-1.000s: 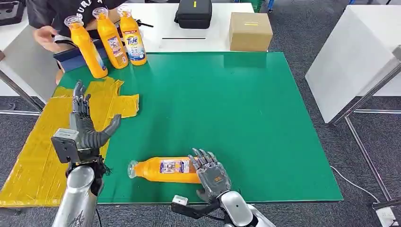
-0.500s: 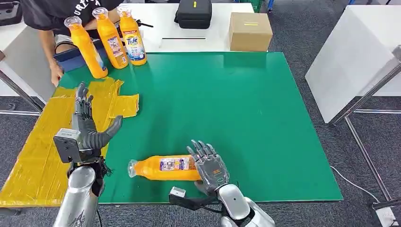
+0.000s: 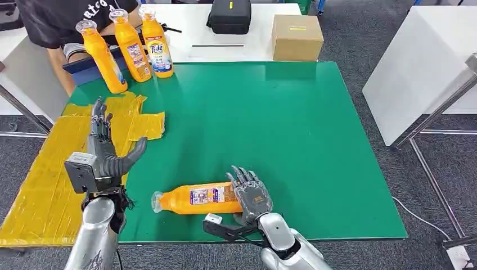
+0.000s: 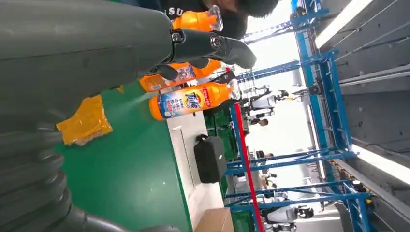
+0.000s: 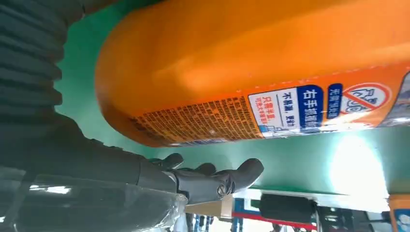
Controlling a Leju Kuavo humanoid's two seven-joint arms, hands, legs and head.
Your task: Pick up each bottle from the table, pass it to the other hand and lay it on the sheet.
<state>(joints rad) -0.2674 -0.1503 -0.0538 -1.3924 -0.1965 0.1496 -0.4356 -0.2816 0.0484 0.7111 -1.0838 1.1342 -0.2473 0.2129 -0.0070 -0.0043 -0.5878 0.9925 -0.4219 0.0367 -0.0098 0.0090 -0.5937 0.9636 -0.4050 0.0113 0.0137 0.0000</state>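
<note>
An orange detergent bottle (image 3: 197, 198) lies on its side near the front edge of the green table (image 3: 270, 129), cap end to the left. My right hand (image 3: 251, 194) is at its base end, fingers spread over it; in the right wrist view the bottle (image 5: 251, 72) lies close beside the extended thumb (image 5: 217, 179), with green table showing between them. My left hand (image 3: 104, 152) is raised and open, fingers straight, over the right edge of the crumpled yellow sheet (image 3: 39, 169). Three more orange bottles (image 3: 130, 46) stand upright at the back left corner, and all of them (image 4: 191, 100) are in the left wrist view.
A person in a black shirt (image 3: 62, 22) stands behind the upright bottles. A black bag (image 3: 229, 16) and a cardboard box (image 3: 297, 36) sit on the white table beyond. Another white table (image 3: 416, 67) stands to the right.
My right hand has edged forward along the lying bottle's base end. The person's hand at the back left has drawn away. My left hand has hardly moved.
</note>
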